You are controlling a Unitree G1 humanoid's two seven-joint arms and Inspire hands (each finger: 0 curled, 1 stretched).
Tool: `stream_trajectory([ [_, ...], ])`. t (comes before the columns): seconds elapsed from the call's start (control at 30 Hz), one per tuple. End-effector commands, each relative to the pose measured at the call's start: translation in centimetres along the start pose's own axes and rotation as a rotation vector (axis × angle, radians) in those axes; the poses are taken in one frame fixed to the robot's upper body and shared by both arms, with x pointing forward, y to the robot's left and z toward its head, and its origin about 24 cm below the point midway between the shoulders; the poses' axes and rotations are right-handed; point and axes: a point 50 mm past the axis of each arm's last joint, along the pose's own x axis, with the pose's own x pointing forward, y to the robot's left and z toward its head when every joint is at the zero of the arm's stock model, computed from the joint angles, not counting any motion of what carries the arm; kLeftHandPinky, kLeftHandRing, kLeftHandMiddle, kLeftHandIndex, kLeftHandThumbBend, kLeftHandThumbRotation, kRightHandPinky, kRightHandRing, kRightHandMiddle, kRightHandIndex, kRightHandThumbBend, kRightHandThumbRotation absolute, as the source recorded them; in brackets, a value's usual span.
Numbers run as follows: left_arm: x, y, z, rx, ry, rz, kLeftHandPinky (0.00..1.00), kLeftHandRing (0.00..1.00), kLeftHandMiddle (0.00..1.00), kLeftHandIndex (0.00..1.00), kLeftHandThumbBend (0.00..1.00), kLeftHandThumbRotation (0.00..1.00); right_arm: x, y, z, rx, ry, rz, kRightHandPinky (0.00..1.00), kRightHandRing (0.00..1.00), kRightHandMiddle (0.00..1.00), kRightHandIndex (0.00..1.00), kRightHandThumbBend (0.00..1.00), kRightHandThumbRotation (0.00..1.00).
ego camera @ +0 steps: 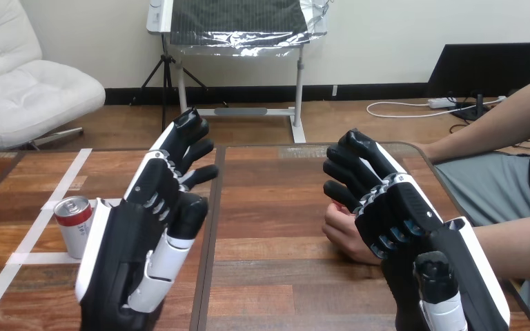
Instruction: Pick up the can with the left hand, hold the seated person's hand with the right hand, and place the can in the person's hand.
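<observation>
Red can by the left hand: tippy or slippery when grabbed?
The can stands upright and narrow, so a sideways nudge from the left hand would probably tip it, and then it rolls. Its smooth metal wall likely slips. It may dent if squeezed hard.

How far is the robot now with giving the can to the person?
Nothing looks finished yet. The red can stands upright on the table, ungrasped, beside the open left hand. The open right hand hovers by the person's hand, not curled round it. Left: grasp the can, hold the hand, hand it over.
</observation>
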Motion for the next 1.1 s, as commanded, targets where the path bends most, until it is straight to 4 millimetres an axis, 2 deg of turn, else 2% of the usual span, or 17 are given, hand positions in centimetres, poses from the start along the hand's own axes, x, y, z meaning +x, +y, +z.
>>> stream_trajectory([
  [0.0,1.7,0.7,0.5,0.081,-0.095,0.034,0.81,0.88,0.89,0.88,0.7,0.85,1.1,0.0,1.1,-0.016,-0.082,0.015,0.91,0.92,0.91,0.92,0.87,0.84],
  [0.3,3.0,2.6,0.0,0.245,-0.121,0.06,0.78,0.86,0.88,0.87,0.74,0.86,1.2,-0.1,1.0,-0.018,-0.09,0.019,0.91,0.93,0.92,0.92,0.86,0.84],
  [0.6,4.2,4.7,-0.8,0.306,-0.104,0.082,0.84,0.91,0.91,0.89,0.9,0.81,1.3,-0.1,0.9,-0.014,-0.088,0.013,0.91,0.93,0.92,0.93,0.86,0.84],
  [0.7,4.7,5.3,-1.0,0.354,-0.103,0.08,0.86,0.92,0.91,0.89,0.95,0.78,1.3,0.0,0.9,-0.01,-0.088,0.011,0.91,0.93,0.92,0.93,0.87,0.84],
  [0.73,4.8,5.5,-1.0,0.373,-0.105,0.074,0.86,0.92,0.92,0.89,0.97,0.74,1.3,-0.1,0.9,-0.009,-0.089,0.011,0.91,0.93,0.92,0.93,0.87,0.84],
  [1.0,5.9,7.1,-1.7,0.472,-0.064,0.091,0.87,0.92,0.93,0.9,1.0,0.58,1.3,0.0,1.0,0.001,-0.092,0.009,0.92,0.93,0.92,0.93,0.87,0.85],
  [1.07,6.5,8.0,-2.2,0.51,-0.03,0.108,0.88,0.93,0.94,0.9,1.0,0.49,1.3,0.0,0.9,0.009,-0.097,0.012,0.93,0.94,0.93,0.93,0.86,0.85],
])
